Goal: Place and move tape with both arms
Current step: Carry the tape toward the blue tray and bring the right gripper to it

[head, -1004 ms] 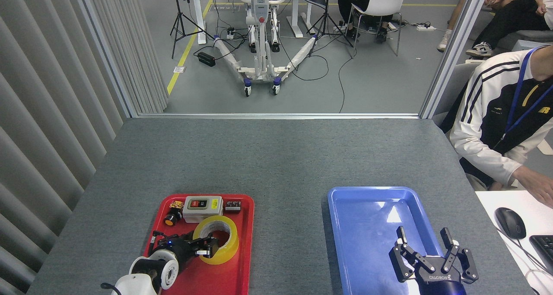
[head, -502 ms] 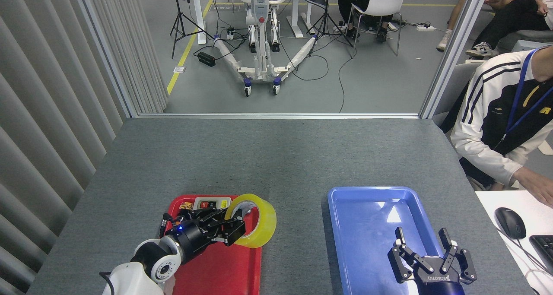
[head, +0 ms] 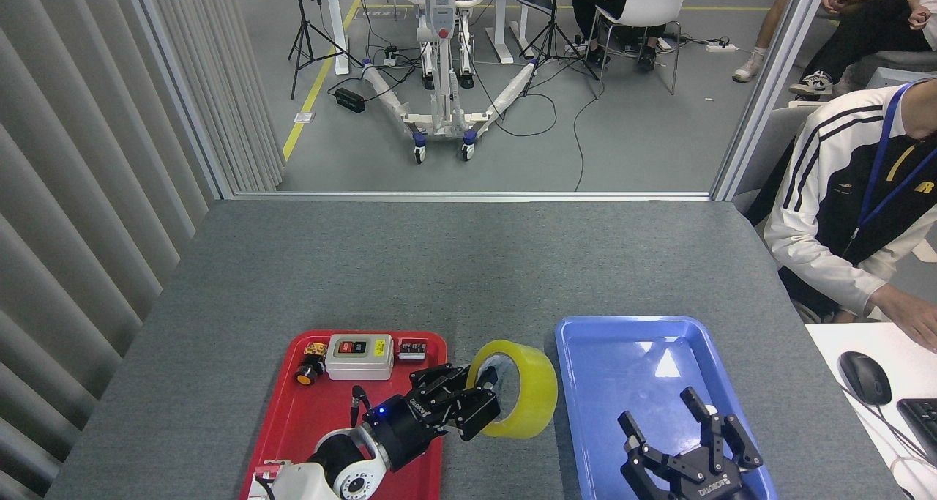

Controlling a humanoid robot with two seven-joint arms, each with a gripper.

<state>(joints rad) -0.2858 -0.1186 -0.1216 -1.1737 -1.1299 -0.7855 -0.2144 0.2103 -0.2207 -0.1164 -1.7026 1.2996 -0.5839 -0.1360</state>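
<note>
Between red tray (head: 293,427) and blue tray (head: 585,383), bare table (head: 468,266) beyond; left gripper (head: 479,405) clamped on tape (head: 523,390); right gripper (head: 677,430) spread wide, empty

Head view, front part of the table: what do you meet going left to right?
Red tray → white switch box → left gripper, shut on the tape → blue tray → right gripper, open, over the blue tray.

Bare grey table (head: 468,273) beyond both trays; switch box (head: 359,356) crowding the red tray (head: 293,419); blue tray (head: 622,383) partly covered by the right gripper.
</note>
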